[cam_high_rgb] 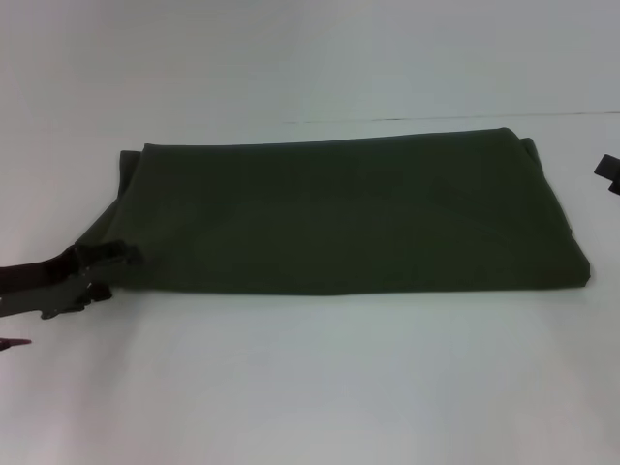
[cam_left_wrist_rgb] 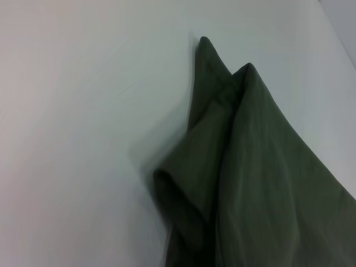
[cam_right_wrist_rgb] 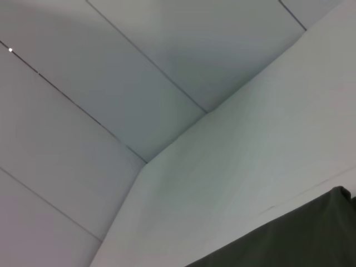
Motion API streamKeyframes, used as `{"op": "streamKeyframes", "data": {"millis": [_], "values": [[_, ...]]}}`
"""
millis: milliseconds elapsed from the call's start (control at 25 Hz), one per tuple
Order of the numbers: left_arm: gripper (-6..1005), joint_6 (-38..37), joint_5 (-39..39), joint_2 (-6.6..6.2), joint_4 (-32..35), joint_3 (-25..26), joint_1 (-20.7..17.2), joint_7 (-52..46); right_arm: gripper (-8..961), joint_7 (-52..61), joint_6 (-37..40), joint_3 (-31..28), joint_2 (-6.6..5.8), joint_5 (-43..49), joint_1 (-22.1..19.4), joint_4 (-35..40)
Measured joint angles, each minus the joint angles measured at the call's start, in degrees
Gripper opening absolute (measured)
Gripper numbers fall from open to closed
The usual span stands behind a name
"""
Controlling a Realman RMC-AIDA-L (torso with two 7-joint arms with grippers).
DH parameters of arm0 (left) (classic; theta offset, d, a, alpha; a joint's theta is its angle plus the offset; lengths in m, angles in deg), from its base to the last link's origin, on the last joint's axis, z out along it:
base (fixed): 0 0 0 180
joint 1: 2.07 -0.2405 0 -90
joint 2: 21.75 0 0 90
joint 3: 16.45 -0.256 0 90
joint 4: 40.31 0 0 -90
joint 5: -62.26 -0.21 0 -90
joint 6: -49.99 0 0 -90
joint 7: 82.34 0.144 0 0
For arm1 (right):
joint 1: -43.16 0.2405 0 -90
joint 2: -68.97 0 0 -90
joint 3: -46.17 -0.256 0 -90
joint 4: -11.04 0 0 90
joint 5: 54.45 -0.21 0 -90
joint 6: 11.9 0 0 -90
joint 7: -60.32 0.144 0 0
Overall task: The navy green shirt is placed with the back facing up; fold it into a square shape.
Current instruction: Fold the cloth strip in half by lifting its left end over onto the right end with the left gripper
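The navy green shirt (cam_high_rgb: 339, 213) lies folded into a wide dark olive rectangle across the middle of the white table, plain side up. My left gripper (cam_high_rgb: 100, 265) is at the shirt's near left corner, open at the cloth there. The shirt's left edge slants toward it. In the left wrist view the shirt (cam_left_wrist_rgb: 250, 183) rises in bunched folds with two pointed corners far from the camera. Only a small black part of my right gripper (cam_high_rgb: 607, 170) shows at the right edge of the head view, apart from the shirt. The right wrist view catches one corner of the shirt (cam_right_wrist_rgb: 295, 236).
The white table (cam_high_rgb: 310, 387) runs wide in front of and behind the shirt. A thin seam (cam_high_rgb: 465, 118) crosses the table just behind the shirt's far edge. A small red tip (cam_high_rgb: 14, 342) shows at the left edge.
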Motion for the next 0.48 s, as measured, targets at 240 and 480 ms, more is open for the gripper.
{"op": "streamKeyframes", "data": {"millis": [240,480], "values": [[838,1.45,-1.07,-0.14,-0.44,-0.16,0.62,-0.05,728,0.00,0.00,-0.44,0.02,-0.06,-0.03,0.16],[836,2.50,-1.38,-0.41,-1.31,-0.18,1.79,0.13,723,0.00,0.11,-0.75,0.12,-0.07,-0.19,0.27]]}}
